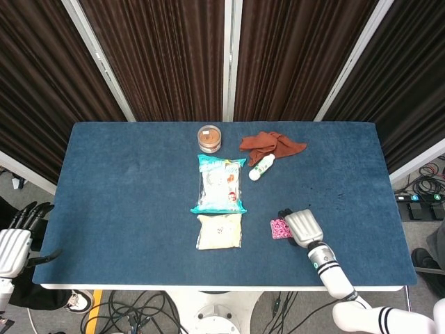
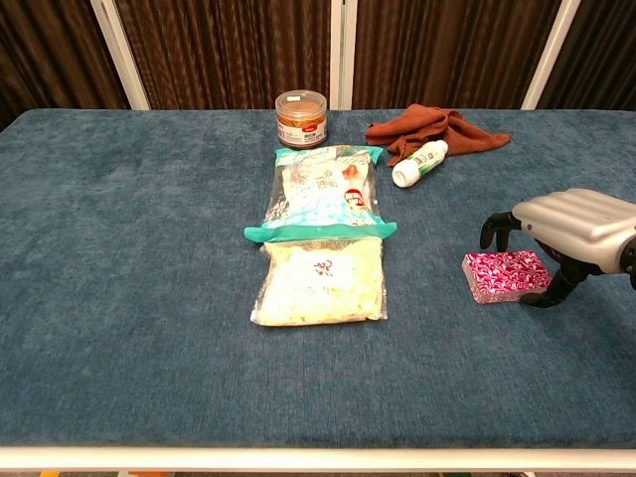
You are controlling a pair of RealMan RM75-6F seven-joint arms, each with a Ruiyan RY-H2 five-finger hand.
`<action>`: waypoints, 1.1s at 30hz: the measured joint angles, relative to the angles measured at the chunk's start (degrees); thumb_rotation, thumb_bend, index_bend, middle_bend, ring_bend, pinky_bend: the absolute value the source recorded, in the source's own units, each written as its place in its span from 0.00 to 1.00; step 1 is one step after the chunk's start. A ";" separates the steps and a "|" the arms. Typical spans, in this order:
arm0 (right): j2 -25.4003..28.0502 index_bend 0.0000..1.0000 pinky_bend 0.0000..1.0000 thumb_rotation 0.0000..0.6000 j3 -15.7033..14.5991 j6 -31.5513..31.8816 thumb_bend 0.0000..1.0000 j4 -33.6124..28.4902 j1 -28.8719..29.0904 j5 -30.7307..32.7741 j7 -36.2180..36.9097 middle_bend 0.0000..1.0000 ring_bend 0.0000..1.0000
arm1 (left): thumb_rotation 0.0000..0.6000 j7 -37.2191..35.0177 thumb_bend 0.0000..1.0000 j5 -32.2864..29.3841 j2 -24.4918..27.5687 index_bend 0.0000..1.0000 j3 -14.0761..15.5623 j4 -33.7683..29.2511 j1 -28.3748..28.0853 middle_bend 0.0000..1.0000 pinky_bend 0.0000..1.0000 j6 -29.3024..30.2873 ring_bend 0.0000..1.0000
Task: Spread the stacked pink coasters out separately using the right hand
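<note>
The stack of pink patterned coasters [image 2: 505,275] lies flat on the blue table, right of the middle near the front; the head view shows the stack [image 1: 279,228] partly covered. My right hand [image 2: 571,227] arches over its right end, holding nothing. The dark fingertips [image 2: 494,231] hang just behind the stack, clear of it. The thumb [image 2: 556,287] comes down at the stack's near right corner. From above, the right hand [image 1: 302,227] hides the stack's right part. My left hand [image 1: 15,240] hangs off the table's left front corner with its fingers spread and nothing in it.
A clear bag of pale food [image 2: 318,279] and a teal-edged snack bag [image 2: 320,193] lie in the table's middle. Behind them stand an orange-lidded jar [image 2: 301,118], a white bottle [image 2: 418,163] on its side and a crumpled brown cloth [image 2: 437,130].
</note>
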 measured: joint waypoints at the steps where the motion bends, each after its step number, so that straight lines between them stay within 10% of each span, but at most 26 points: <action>1: -0.03 0.29 0.90 1.00 0.00 0.05 0.13 0.03 0.04 -0.05 0.11 0.32 0.77 | 1.00 -0.03 0.02 0.00 0.00 0.12 0.00 0.02 0.01 0.10 0.13 0.00 0.00; 33: -0.18 0.40 0.89 1.00 -0.79 2.19 0.18 0.28 0.58 -1.65 1.68 0.42 0.77 | 1.00 -0.55 0.02 0.03 0.17 0.12 -0.13 -0.14 0.00 0.10 0.13 -0.01 0.00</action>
